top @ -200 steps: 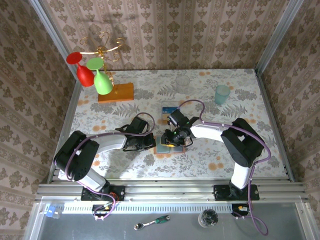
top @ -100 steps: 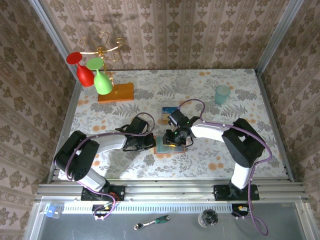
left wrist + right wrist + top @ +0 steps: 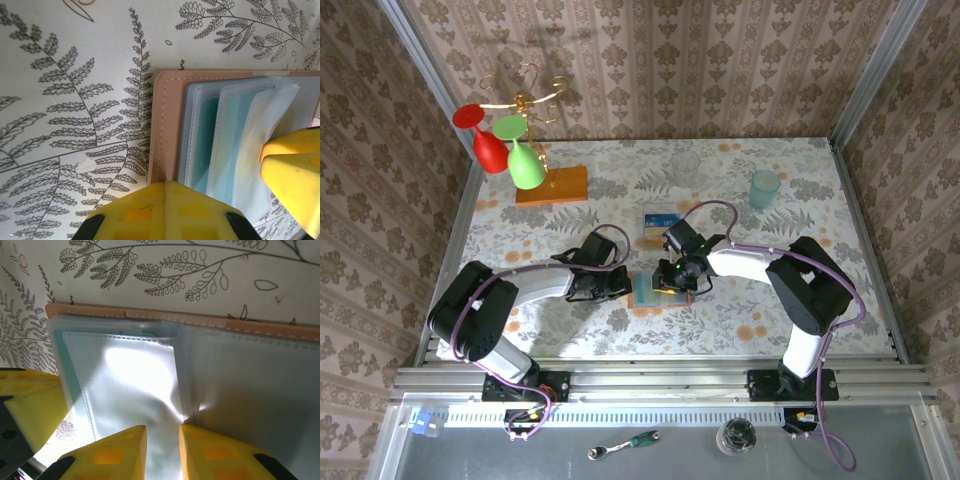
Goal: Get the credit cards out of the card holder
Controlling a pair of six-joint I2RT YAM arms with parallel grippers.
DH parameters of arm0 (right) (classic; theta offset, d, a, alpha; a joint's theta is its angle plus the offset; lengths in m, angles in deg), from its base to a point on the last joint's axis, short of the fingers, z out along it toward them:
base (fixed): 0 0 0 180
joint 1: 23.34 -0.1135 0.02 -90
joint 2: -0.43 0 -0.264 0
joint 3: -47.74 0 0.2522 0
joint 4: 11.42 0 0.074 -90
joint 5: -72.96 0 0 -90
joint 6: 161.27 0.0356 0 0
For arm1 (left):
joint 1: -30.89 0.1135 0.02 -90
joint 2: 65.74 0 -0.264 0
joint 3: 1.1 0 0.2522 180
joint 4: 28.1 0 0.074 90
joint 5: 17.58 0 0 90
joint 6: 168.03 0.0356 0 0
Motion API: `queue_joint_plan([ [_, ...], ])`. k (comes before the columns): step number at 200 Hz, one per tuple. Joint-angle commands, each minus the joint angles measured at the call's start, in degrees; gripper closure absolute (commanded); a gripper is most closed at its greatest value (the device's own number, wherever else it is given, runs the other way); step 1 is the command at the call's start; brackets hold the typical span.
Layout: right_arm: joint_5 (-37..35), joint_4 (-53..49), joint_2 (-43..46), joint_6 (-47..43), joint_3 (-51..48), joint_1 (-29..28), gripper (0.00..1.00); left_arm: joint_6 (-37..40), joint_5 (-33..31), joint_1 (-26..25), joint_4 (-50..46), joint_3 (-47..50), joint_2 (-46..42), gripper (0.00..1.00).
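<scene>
Floppy tan-rimmed card holder [image 3: 175,317], slick clear pockets [image 3: 130,375]; pinch thin teal card [image 3: 206,142] edgewise; left gripper [image 3: 165,196] clenched, right gripper [image 3: 162,434] unclear.

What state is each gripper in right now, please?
Left gripper: shut, resting at the edge of the card holder.
Right gripper: slightly open, a narrow gap over the clear pockets; nothing visibly held.
</scene>
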Motion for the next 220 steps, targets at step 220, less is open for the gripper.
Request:
queue_joint_plan([
  [220, 1.46, 1.71, 1.65, 0.11, -2.70, 1.15, 0.75, -6.82, 6.45, -0.87, 10.61, -1.69, 3.62, 0.74],
])
